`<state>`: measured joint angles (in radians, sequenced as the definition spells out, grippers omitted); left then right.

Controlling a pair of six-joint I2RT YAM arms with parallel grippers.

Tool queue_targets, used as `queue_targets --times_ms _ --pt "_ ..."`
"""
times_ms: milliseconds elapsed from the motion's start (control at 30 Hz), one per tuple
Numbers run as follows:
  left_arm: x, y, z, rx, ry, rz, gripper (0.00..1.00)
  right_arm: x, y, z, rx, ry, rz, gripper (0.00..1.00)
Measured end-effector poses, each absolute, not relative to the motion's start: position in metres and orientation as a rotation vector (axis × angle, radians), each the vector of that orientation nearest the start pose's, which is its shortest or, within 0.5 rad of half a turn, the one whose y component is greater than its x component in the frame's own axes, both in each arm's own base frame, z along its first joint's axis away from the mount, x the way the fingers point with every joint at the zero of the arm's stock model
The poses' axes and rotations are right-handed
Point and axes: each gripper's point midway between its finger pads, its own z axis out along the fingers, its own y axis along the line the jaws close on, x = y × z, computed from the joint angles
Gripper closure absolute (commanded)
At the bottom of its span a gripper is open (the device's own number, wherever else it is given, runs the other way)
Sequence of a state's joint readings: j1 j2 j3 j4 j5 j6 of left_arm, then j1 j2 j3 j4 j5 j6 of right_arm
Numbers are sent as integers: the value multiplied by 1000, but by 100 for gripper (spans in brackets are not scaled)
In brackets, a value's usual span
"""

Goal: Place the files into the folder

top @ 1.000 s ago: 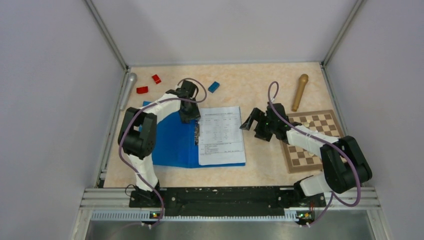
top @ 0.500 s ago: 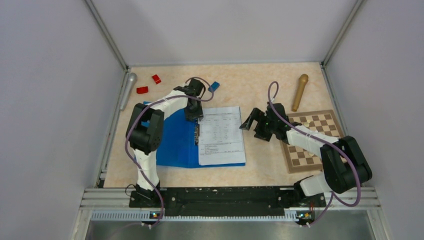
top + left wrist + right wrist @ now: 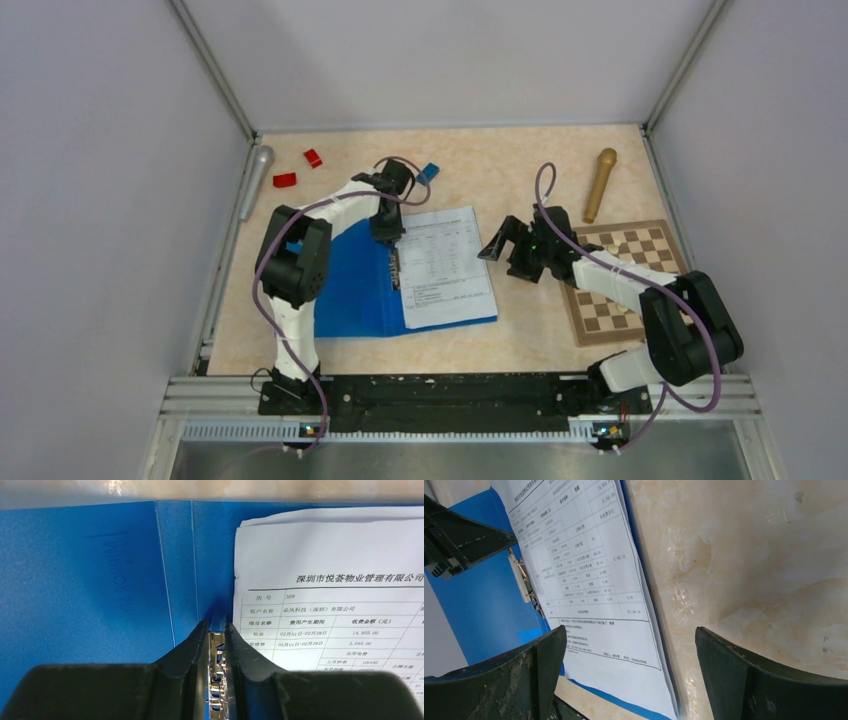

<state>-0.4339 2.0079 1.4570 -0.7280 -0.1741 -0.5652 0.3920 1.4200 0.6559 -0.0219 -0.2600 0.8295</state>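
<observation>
The blue folder (image 3: 350, 285) lies open on the table with the files (image 3: 447, 265), white printed sheets, on its right half. My left gripper (image 3: 388, 236) is at the far end of the spine, shut on the folder's metal clip (image 3: 216, 652). In the left wrist view the folder (image 3: 100, 580) fills the left and the files (image 3: 330, 580) the right. My right gripper (image 3: 505, 240) is open and empty just right of the files. In the right wrist view its jaws stand wide apart over the edge of the files (image 3: 589, 580) and folder (image 3: 479, 610).
A chessboard (image 3: 625, 280) lies under the right arm. A wooden pestle-shaped object (image 3: 600, 183) lies at the back right. A silver cylinder (image 3: 255, 180), two red blocks (image 3: 285, 180) and a small blue block (image 3: 428, 173) lie at the back left.
The left gripper has closed on the clip. The folder with the files has turned a little counter-clockwise. The right arm has not moved.
</observation>
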Motion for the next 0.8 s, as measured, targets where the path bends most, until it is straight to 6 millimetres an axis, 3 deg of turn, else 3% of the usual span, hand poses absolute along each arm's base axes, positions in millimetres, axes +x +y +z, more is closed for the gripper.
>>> queue_targets --times_ms 200,533,800 --pt "374 -164 30 -221 2793 15 77 290 202 56 414 2491 862 3" --pt "367 -168 70 -226 2735 -71 75 289 204 54 409 2499 874 3" --pt "337 -171 66 -184 2775 -94 74 289 206 51 401 2510 885 3"
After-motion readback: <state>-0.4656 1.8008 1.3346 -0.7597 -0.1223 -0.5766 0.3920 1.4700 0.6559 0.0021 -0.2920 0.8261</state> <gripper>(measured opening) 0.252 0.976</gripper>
